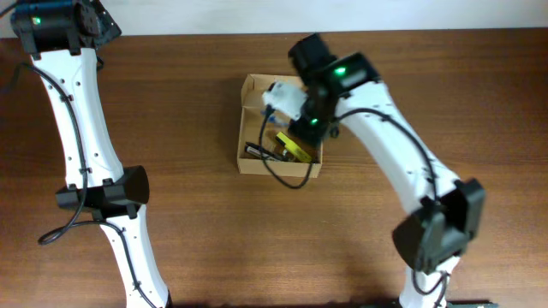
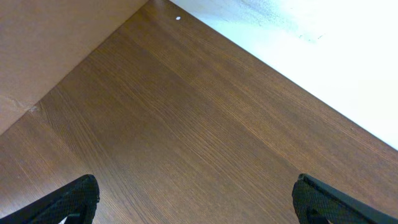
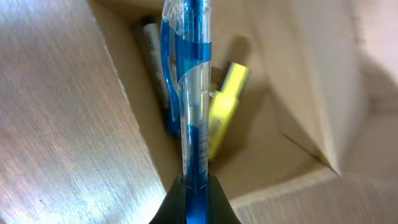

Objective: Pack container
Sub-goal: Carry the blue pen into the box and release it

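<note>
On the brown wooden table [image 1: 171, 103] the container [image 1: 243, 128] sits open near the middle, under the right arm. It looks like a light, thin-walled cardboard box that would slide or dent if pushed, so I would steady it by an outer side wall. The right gripper [image 3: 193, 198] is pinched tight on a clear blue pen [image 3: 189, 93] over the box mouth, the left gripper [image 2: 199, 202] hangs spread wide and empty (well apart from the box), and a yellow highlighter [image 3: 227, 99] and dark marker [image 3: 152, 50] inside leave the pen little room.
</note>
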Controlling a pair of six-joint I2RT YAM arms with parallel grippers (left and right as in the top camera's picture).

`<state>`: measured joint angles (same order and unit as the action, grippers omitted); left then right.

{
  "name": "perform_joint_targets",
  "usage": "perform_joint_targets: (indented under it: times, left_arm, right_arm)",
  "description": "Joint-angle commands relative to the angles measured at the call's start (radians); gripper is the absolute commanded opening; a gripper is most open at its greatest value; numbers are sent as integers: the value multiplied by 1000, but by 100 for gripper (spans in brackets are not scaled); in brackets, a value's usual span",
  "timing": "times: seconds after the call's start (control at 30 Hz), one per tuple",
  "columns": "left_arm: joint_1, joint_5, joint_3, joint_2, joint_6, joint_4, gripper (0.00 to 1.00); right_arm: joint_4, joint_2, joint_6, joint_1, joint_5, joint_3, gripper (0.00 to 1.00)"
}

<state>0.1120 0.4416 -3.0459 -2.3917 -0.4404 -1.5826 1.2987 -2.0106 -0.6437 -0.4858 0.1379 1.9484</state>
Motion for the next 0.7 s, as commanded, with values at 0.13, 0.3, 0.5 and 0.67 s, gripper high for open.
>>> perform_joint_targets:
  times: [0.13,0.3,0.5,0.67]
  left_arm:
    - [7,0,5,34,8,-2,100]
    - [7,0,5,34,9,-2,100]
    - [7,0,5,34,9,-2,100]
    - [7,0,5,34,9,-1,100]
  right_arm:
    - [-40,-155,-60,-14,5,-2,4]
    - [-80,-258,-59,17,18,-2,4]
    - [-79,-315,-55,18,65,-2,26]
    - [-50,-285,33,5,42,30,52]
